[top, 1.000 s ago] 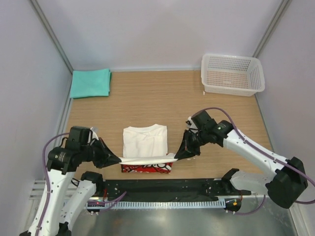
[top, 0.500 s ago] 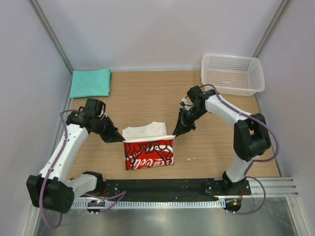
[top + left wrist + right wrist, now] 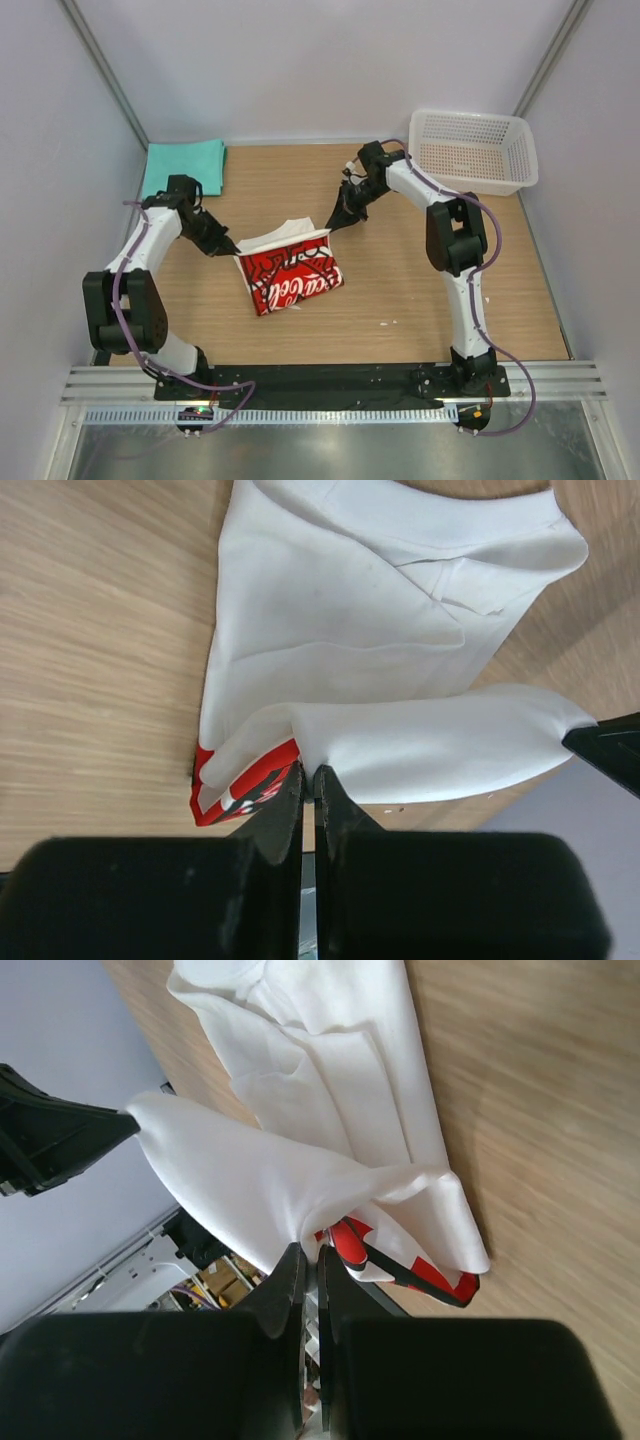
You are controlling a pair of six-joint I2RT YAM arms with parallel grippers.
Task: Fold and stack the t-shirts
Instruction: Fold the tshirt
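Teal shirt [image 3: 183, 168] lies folded beyond the left claw [image 3: 232, 248]. That claw is clamped on one corner of the white shirt [image 3: 290, 280], the right claw [image 3: 332, 222] on the opposite corner. We note both swept the hem away from the bases within the last second. Red print now faces up, but the fold is not yet laid.

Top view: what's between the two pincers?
The white t-shirt with red print, its edge pinched by left pincer and right pincer; top view shows it.

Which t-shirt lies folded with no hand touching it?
The teal-green t-shirt in the far left corner; the white red-print t-shirt is pinched by the left hand and right hand.
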